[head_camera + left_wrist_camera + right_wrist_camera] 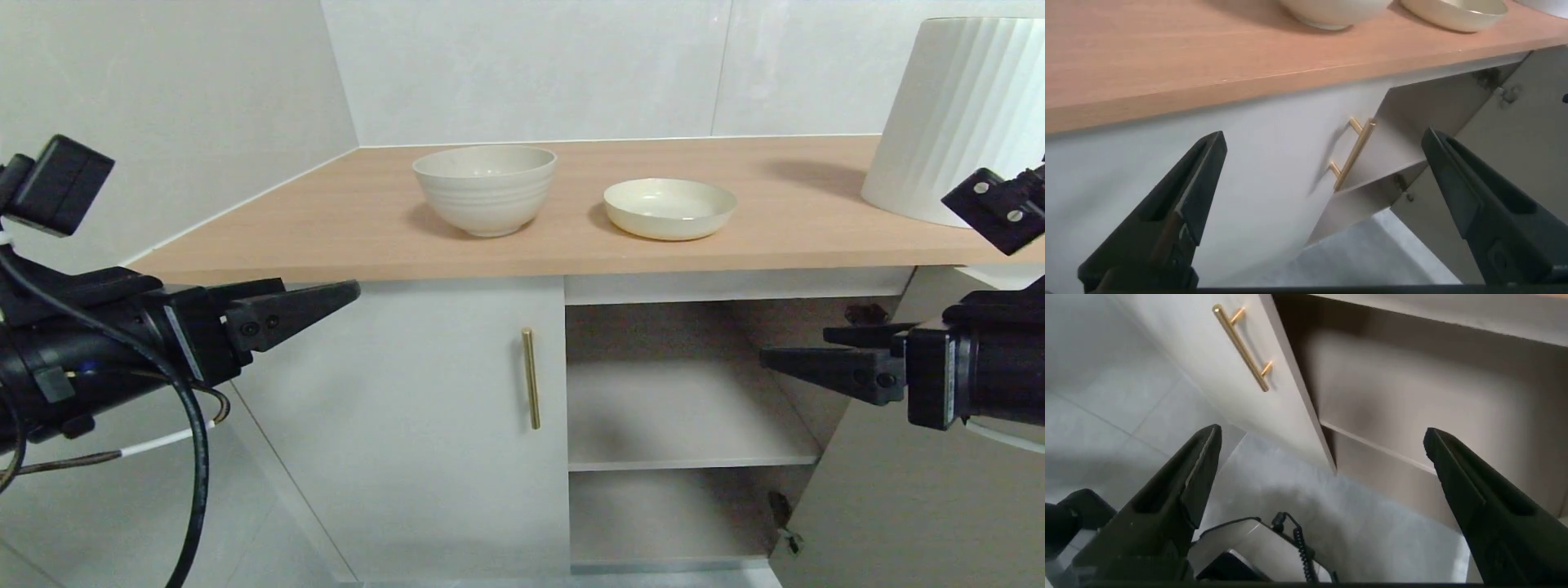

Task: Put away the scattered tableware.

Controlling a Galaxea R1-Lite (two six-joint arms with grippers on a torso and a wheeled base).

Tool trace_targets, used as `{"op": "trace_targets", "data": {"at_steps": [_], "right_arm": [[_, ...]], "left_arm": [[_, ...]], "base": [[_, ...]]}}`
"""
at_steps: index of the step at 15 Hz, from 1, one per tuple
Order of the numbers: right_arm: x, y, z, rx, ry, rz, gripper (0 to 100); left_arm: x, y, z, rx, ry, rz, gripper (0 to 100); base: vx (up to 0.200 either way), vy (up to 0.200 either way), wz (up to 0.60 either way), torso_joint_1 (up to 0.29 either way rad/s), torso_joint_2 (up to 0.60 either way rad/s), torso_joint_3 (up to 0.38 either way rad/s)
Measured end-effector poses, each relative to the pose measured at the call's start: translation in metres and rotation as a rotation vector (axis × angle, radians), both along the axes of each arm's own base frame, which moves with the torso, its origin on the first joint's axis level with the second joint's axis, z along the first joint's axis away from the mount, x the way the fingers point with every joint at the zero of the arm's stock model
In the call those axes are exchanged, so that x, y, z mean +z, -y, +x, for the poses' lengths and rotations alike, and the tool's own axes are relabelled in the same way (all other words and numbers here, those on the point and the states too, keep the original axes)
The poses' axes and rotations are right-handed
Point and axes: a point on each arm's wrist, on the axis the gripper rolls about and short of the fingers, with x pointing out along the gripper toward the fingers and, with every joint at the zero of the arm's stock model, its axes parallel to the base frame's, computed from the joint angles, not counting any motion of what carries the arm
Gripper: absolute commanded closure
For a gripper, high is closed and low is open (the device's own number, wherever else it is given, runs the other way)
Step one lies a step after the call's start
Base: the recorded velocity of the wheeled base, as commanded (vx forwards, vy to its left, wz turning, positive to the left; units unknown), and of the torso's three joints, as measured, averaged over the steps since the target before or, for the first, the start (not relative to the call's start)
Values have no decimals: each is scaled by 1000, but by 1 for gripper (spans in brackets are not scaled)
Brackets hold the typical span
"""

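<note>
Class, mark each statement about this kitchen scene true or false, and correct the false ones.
1. The bowl stands on the countertop, to the robot's left of the shallow dish. True.
2. The left gripper holds the bowl. False: it is open and empty, in front of the shut cabinet door.
3. The right gripper is open. True.
4. Both cabinet compartments are closed. False: the right compartment is open, showing a shelf.
5. The dish lies inside the bowl. False: they stand apart.

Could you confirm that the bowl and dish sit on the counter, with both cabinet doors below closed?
Not quite: bowl and dish sit on the counter, but only the left door is closed; the head view shows the right door open.
</note>
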Motion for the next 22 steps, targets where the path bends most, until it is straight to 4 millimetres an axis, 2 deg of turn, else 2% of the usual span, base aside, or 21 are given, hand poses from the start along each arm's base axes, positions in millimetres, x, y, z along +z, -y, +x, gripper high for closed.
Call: {"op": "trace_targets", "data": {"at_steps": [3,12,22], "right_arm": [[0,0,-1,3,1,1,0],[-2,0,1,1,-4,-1,0],[-12,-7,32,-46,14,10,0]], "left_arm": [[0,0,-1,-1,2,-1,0],[-2,1,3,-1,-9,3,0],[-2,6,20,-3,-26,7,0]], "base": [[0,0,0,23,-225,-320],[0,0,0,117,-494,-338],[0,0,0,161,-432,-271]]}}
